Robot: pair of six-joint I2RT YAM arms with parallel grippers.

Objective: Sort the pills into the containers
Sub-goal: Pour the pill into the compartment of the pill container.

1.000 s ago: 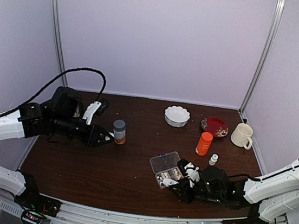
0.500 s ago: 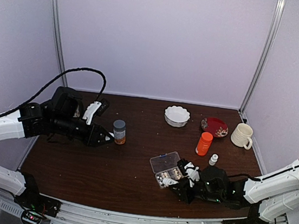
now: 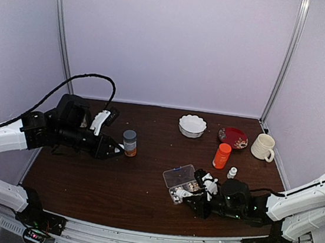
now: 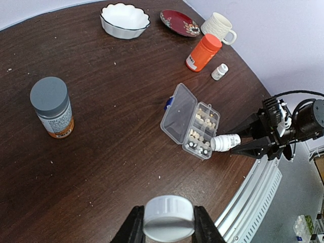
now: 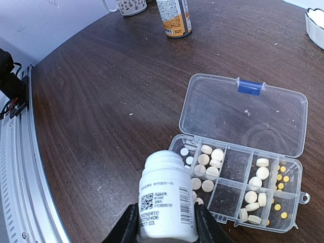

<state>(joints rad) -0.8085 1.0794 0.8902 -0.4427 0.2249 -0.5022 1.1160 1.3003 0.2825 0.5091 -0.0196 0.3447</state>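
Dark brown table (image 3: 113, 186), pale lilac walls behind.

- Pill box (image 5: 243, 116): clear, lid hinged flat open, near the table's front edge on the right arm's side. Its cells (image 5: 231, 164) run in two rows, and pills (image 5: 204, 159) already lie in several.
- White bottle (image 5: 164, 197): uncapped, clamped at the body by the right gripper (image 5: 166, 224), whose fingers are closed snugly on it.
  - The long axis runs straight out from the fingers, tilted downward, with the mouth at the rim of the end cell. Whether it clears the rim cannot be told.
  - The label shows a square code beside rows of digits. One row reads roughly 250410. The small characters above are illegible.
- Left gripper (image 4: 168, 230): pinched on a white cap (image 4: 168, 217), well apart from the box. The right arm is the nearer.
- Grey-capped bottle (image 4: 51, 106) and orange bottle (image 4: 203, 51): both have labels too small to read.
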